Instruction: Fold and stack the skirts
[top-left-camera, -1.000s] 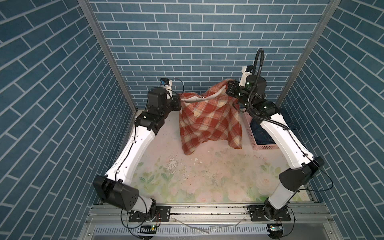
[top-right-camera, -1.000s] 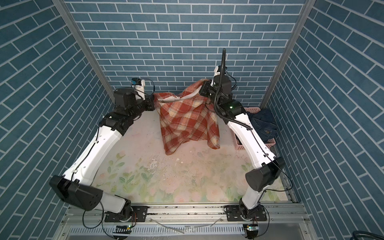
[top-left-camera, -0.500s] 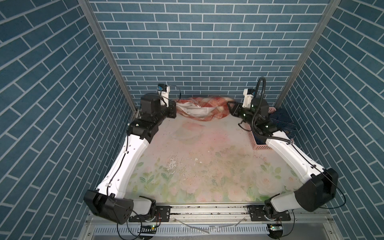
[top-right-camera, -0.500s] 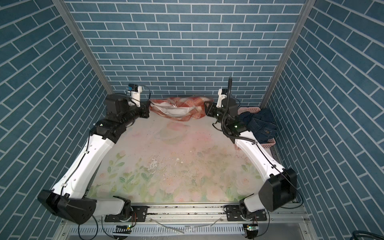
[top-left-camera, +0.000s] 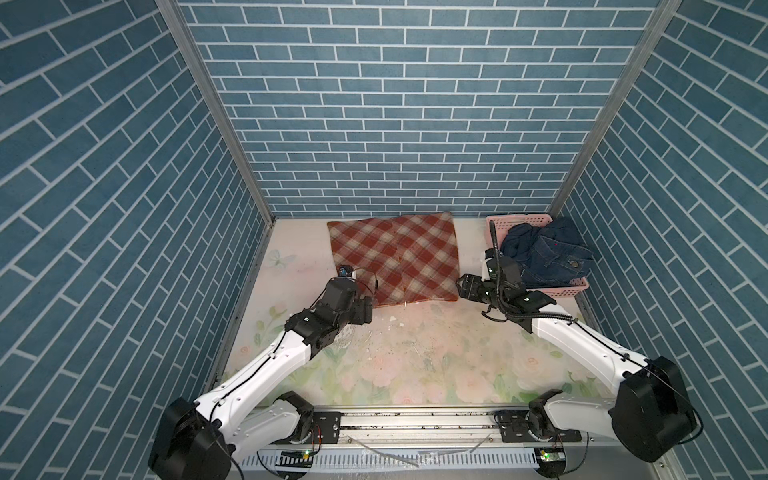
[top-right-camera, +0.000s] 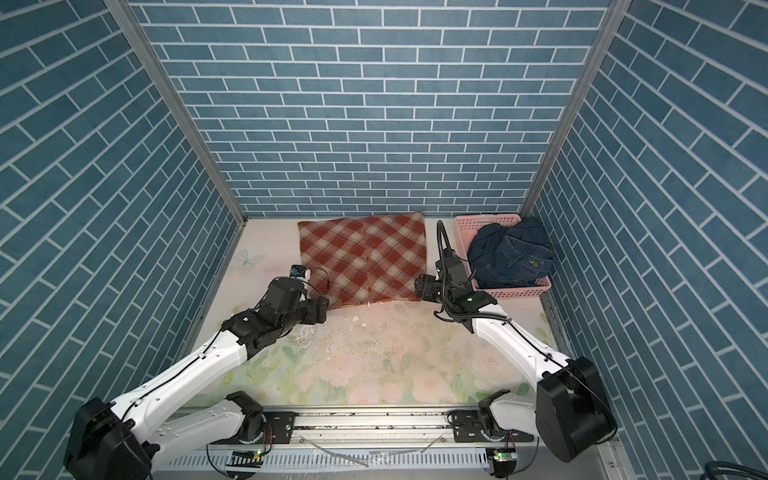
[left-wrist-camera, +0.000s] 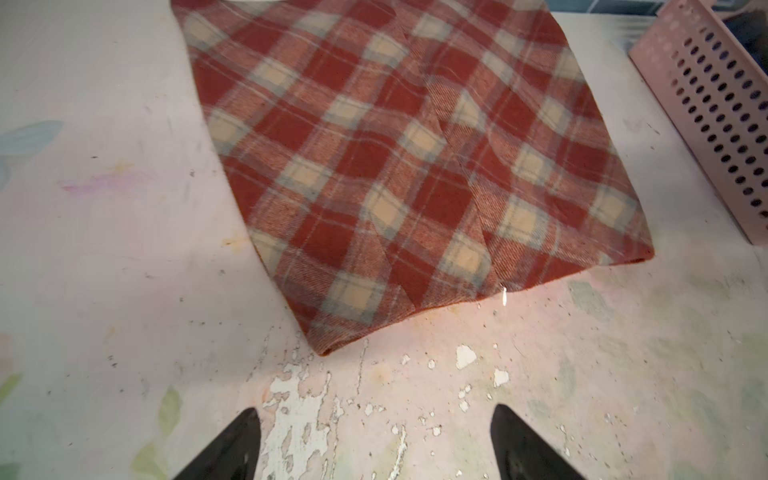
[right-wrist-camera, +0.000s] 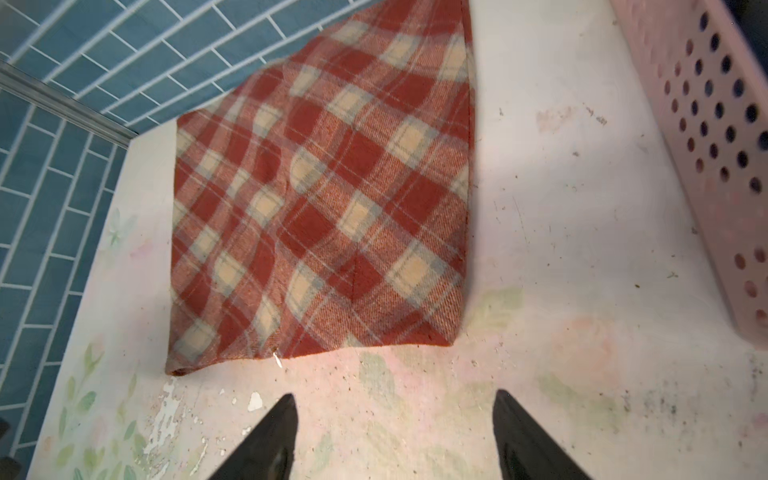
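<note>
Left gripper (left-wrist-camera: 374, 409) with jaws apart and empty, just short of a near corner of the plaid skirt (top-left-camera: 395, 257). Right gripper (right-wrist-camera: 395, 395) likewise apart and empty, by the other near corner. Let go a moment ago after holding the skirt up. Now spread flat on the table (top-left-camera: 415, 353) by the back wall, probably ready for folding. Denim skirts (top-left-camera: 544, 253) heaped in the pink basket (top-left-camera: 575, 286), to the right.
</note>
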